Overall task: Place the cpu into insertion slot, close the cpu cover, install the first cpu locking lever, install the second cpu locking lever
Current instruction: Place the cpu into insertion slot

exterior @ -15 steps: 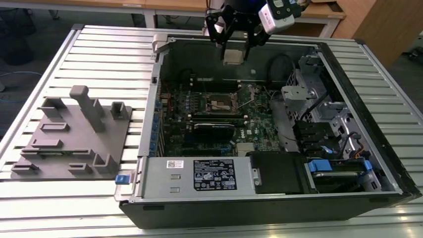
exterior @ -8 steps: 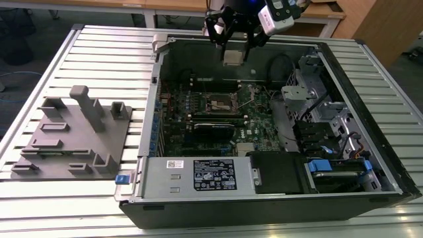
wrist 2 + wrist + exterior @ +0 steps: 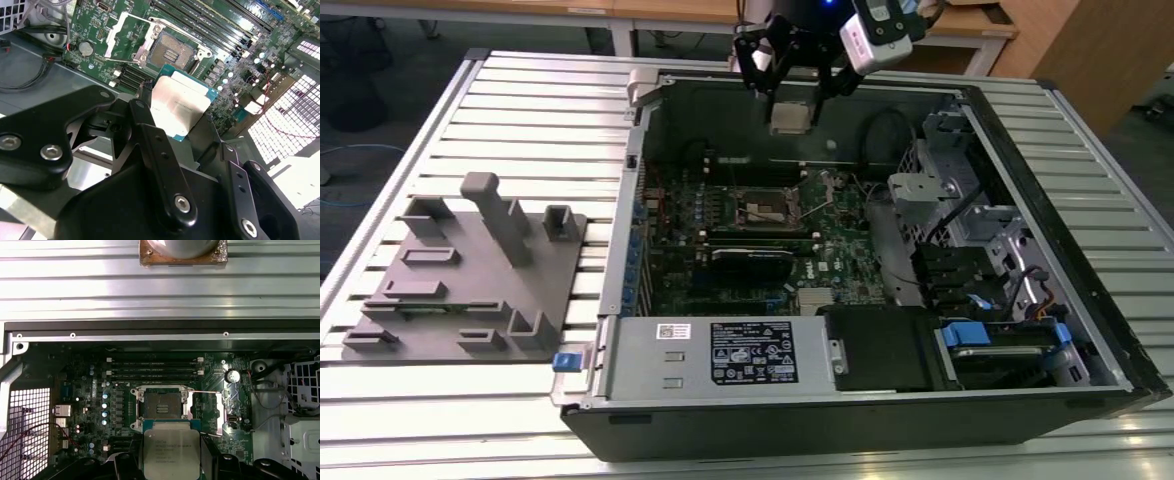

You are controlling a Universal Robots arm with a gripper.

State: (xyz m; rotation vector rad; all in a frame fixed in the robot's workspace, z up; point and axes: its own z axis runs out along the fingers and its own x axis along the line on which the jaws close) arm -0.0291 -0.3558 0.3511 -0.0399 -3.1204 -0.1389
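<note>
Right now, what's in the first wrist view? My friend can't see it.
The gripper holds the cpu, grey metal top showing, above a green motherboard inside an open computer case. The insertion slot lies open and empty just beyond the cpu, with long black memory slots past it.

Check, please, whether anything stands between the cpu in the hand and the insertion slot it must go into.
Nothing visible does. The hand holds the cpu in the air above the open case. The insertion slot lies bare, with its cpu cover swung open to one side.
</note>
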